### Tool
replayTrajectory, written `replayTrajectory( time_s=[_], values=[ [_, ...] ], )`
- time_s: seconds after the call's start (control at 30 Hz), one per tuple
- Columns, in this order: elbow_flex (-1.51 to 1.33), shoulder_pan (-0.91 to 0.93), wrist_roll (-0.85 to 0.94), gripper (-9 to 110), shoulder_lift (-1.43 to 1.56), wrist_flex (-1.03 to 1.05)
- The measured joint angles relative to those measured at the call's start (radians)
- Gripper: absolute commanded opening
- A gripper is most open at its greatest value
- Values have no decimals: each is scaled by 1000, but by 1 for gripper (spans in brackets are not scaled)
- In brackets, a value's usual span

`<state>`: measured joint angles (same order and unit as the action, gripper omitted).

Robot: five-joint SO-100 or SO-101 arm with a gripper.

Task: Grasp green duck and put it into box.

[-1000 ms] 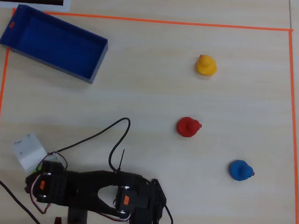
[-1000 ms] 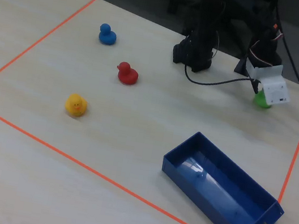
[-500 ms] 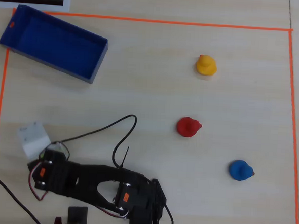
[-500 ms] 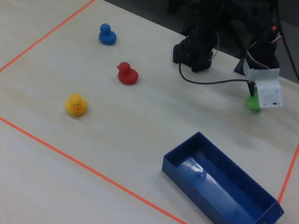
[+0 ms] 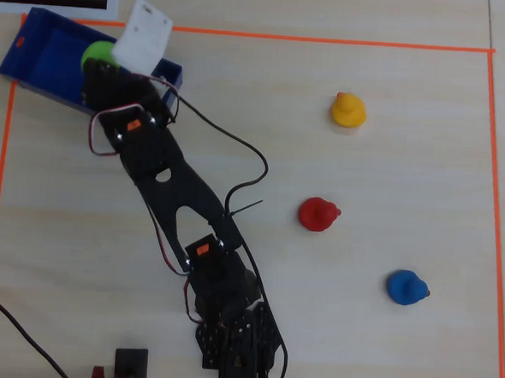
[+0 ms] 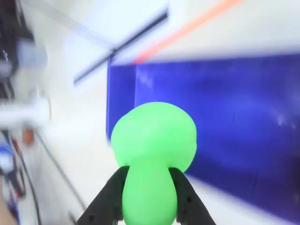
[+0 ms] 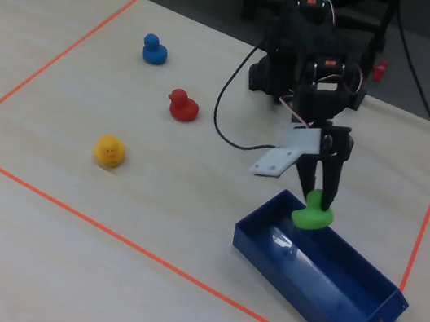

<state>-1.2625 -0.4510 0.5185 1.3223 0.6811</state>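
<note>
The green duck hangs over the near-arm end of the dark-blue box, pinched between the black fingers of my gripper. From above, the green duck sits over the right part of the box, and the white wrist mount hides only part of the gripper. In the wrist view, the gripper is shut on the green duck, one finger on each side of its body, with the box blurred behind it.
A yellow duck, a red duck and a blue duck stand on the right half of the table in the overhead view. Orange tape frames the work area. The arm's cables trail over the middle.
The arm has swung from the front-left corner near its base up to the box, carrying the green duck with it. The other ducks and the box have not moved.
</note>
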Motion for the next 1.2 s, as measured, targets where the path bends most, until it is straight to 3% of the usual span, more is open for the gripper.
replayTrajectory(
  time_s=[0.33,0.47,0.57,0.73,0.83,1.0,1.2],
  values=[
    [37,-9,110,1,-98,83],
    [37,-51,153,28,-98,160],
    [37,-64,187,32,-98,195],
    [37,-60,230,25,-98,229],
    [37,-60,230,0,-83,229],
    [-52,3,267,0,106,150],
    [-388,63,471,0,476,61]
  ],
)
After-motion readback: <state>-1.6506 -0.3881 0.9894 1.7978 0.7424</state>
